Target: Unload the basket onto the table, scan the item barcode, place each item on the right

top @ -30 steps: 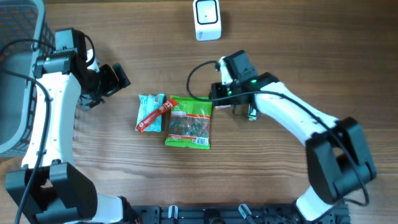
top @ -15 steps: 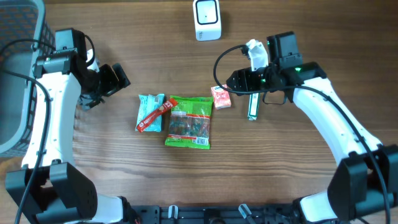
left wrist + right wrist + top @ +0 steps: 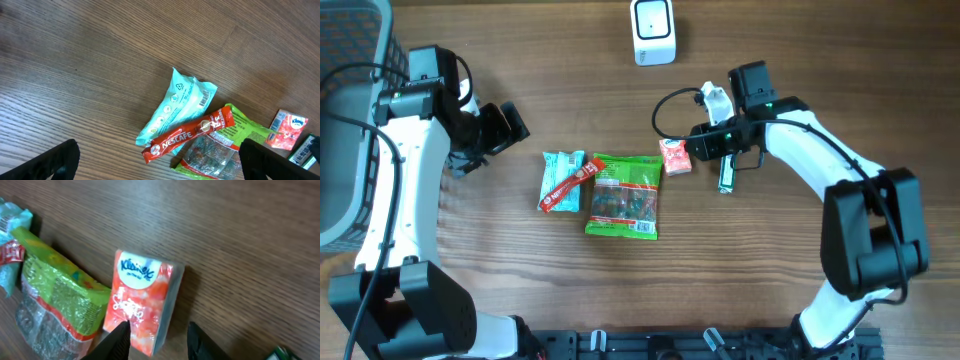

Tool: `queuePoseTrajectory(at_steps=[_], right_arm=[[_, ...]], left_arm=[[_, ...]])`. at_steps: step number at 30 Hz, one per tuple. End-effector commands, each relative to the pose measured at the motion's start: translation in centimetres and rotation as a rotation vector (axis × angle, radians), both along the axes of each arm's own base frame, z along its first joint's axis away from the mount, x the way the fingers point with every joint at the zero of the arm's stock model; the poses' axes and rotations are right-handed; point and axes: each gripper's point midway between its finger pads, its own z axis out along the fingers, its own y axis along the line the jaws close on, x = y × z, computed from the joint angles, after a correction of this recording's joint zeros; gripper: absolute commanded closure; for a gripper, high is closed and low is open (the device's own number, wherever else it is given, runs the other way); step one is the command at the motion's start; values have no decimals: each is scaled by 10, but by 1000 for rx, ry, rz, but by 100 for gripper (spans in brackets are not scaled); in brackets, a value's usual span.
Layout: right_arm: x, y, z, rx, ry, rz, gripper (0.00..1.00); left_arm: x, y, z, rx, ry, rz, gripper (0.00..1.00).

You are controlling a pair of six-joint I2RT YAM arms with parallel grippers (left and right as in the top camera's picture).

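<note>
Seen from overhead, the Kleenex pack [image 3: 673,157] is lying flat on the worktop [image 3: 770,260] just at 9 o'clock of the right pincer [image 3: 698,146], which is being held far nearer to it than the wide-spread left pincer [image 3: 510,125], well off at 9 o'clock. In the right wrist view the right pincer is being held partly spread astride the pack's near end, contact not being discernible. The pack's long axis is running from 6 toward 12 o'clock, tipped slightly toward 1, logo end pointing away.

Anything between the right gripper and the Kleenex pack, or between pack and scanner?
Nothing blocks the right gripper, poised at the edge of the Kleenex pack. Between pack and white scanner lies bare table, with only the arm's black cable looping over it.
</note>
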Motion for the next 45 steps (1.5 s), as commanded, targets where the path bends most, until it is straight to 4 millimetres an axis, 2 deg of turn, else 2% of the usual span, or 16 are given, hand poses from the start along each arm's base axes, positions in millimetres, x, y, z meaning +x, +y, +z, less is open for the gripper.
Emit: queuePoseTrajectory(at_steps=[1,9,13,16,19,20,22,25,27,29,33,36,38,40,42,45], right_arm=[[-8,6,-19,35,59,6,64],[-11,9,-30,54,67,4,65],[-13,8,-45,52,96,-17,66],[-14,7,-50,48,103,-19,86],[-6,6,-35,62,78,-44,86],[-2,4,-26,67,62,-51,86],[7,-3,7,82,16,-69,96],[18,-17,76,111,-107,-140,96],[15,-25,107,90,-184,-163,96],[11,-43,134,10,-263,-228,96],[8,-68,179,-75,-350,-338,96],[9,-86,226,-157,-376,-401,96],[14,-98,267,-202,-402,-458,96],[21,-102,308,-228,-447,-483,96],[34,-99,336,-264,-502,-502,96],[58,-85,352,-352,-594,-485,96]], left_arm=[[-1,2,3,5,-9,12,0],[-1,2,3,5,-9,12,0],[-1,2,3,5,-9,12,0],[-1,2,3,5,-9,12,0],[-1,2,3,5,-9,12,0],[-1,2,3,5,-9,12,0],[-1,2,3,5,-9,12,0],[-1,2,3,5,-9,12,0],[-1,2,3,5,-9,12,0],[-1,2,3,5,-9,12,0],[-1,2,3,5,-9,12,0],[-1,2,3,5,-9,12,0],[-1,2,3,5,-9,12,0],[-1,2,3,5,-9,12,0],[-1,2,3,5,-9,12,0],[-1,2,3,5,-9,12,0]])
